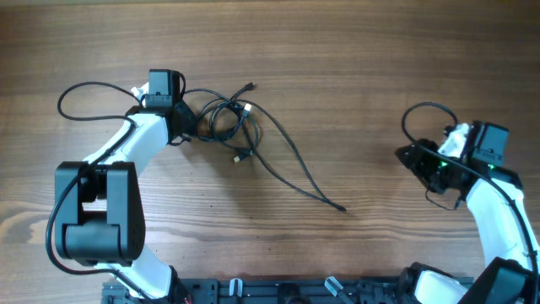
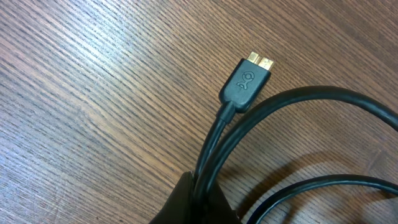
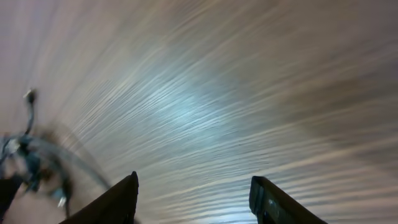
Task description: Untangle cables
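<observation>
The worktop (image 1: 337, 67) was warm mid-brown wood, with fine darker grain lines running along its length and looser, wavier figure towards its left edge. The cables (image 1: 287, 156) were black throughout and read as thin dark lines against the brown; a few of their ends showed small pale tips. In the left wrist view one plug (image 2: 244, 84) was matte black, with a raised mark in the same black and a brassy gold metal tip. The left arm (image 1: 139, 142) and the right arm (image 1: 496, 211) were white with black joints and black housings. A small green light (image 1: 440, 165) glowed near the worktop's right edge. In the right wrist view the worktop blurred into pale brown and bluish-white streaks.
</observation>
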Robot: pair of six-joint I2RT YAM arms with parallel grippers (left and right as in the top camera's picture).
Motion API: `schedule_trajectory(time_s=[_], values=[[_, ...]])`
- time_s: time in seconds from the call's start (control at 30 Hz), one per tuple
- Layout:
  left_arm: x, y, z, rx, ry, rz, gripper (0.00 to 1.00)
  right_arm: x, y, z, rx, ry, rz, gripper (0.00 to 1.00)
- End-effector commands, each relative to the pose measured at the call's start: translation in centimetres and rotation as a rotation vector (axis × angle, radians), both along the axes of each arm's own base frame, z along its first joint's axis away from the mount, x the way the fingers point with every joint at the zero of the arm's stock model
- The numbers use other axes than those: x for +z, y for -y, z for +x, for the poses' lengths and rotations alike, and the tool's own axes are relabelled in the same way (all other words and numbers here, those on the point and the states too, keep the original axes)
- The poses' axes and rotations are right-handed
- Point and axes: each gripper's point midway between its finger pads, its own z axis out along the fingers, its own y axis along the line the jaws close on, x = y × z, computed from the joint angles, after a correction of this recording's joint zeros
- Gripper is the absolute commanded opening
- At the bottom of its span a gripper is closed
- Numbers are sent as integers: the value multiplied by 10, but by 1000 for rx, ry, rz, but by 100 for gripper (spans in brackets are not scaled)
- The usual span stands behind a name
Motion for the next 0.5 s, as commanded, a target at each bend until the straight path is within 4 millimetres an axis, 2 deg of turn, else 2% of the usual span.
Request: schedule_trajectory(time_s=[0.0, 0.17, 0.27, 0.3, 0.47], values=[[8, 3, 6, 9, 32, -23, 4, 14, -52, 5, 209, 83, 92, 60], [8, 5, 6, 2, 34, -37, 4, 25, -127, 5, 475, 184, 82, 60], [8, 11, 8, -13, 40, -68, 4, 37, -188, -4, 681, 293, 89, 61], [8, 11, 8, -13, 40, -68, 4, 38, -199, -6, 711, 311, 82, 61], [8, 11, 8, -13, 40, -69, 4, 11, -247, -12, 757, 289, 37, 63]])
